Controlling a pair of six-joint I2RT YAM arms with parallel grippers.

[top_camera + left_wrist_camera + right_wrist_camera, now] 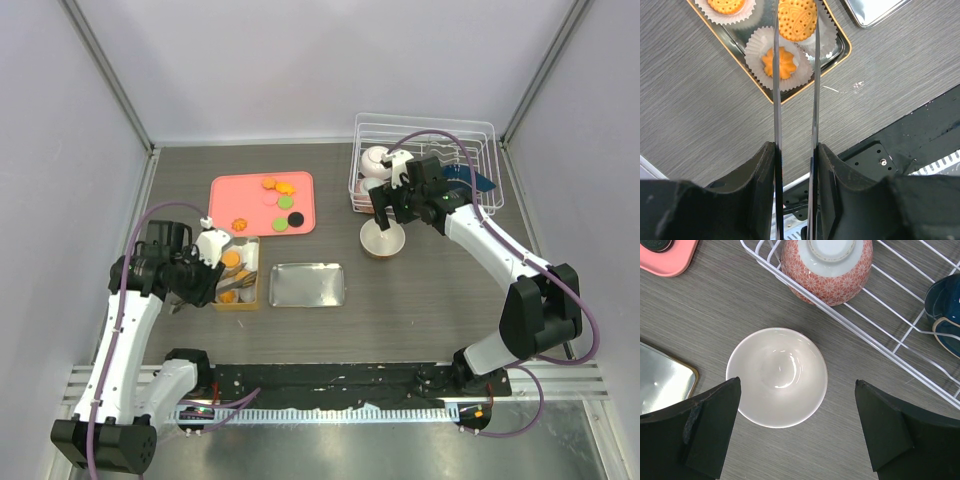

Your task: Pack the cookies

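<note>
Several cookies (277,186), orange, pink, green and one black (296,219), lie on a pink tray (228,198). A gold-rimmed tin (841,52) holds white paper cups; one has an orange flower cookie (782,63). My left gripper (795,147) is shut on metal tongs (776,90). A round orange cookie (796,20) sits between the tong blades over the tin. My right gripper (797,381) stands open above a white bowl (777,375), touching nothing.
The tin's silver lid (308,285) lies right of the tin. A white wire rack (425,165) at the back right holds a red patterned bowl (827,265) and a blue cup (945,305). The black base rail (330,385) runs along the near edge.
</note>
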